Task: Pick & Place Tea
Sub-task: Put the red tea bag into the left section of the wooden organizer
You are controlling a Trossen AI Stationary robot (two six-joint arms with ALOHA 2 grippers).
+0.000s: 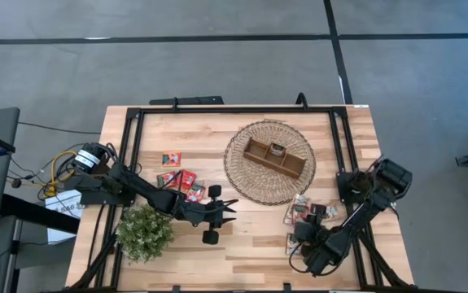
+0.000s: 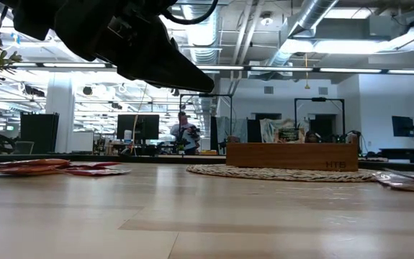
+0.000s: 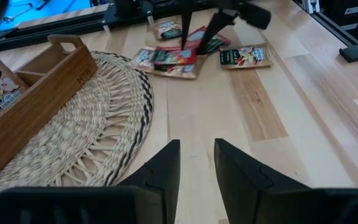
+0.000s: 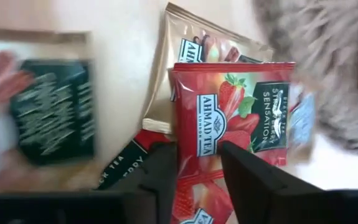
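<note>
Tea sachets lie in two flat piles on the table: a red-and-green one (image 1: 178,177) at the left and a mixed one (image 1: 300,210) at the right. My right gripper (image 4: 198,155) points down over the right pile, open, its fingers on either side of the lower part of a red strawberry sachet (image 4: 228,106) on top of that pile. It also shows in the left wrist view (image 3: 183,43). My left gripper (image 3: 197,165) is open and empty, above bare table between the piles (image 1: 229,207). The wooden tray (image 1: 274,156) holds one sachet (image 1: 277,149). My right gripper: its fingertips (image 4: 169,155) stand over the red sachet's lower part (image 4: 197,134), coming from above. The picture is blurred, and I cannot tell whether they touch it. The sachet lies flat on the pile.
The tray rests on a round woven mat (image 1: 242,175) at the far middle. A potted plant (image 1: 146,232) stands near the front left, beside my left arm. A black frame (image 1: 136,114) borders the table. Bare wood lies at the front middle (image 1: 250,260).
</note>
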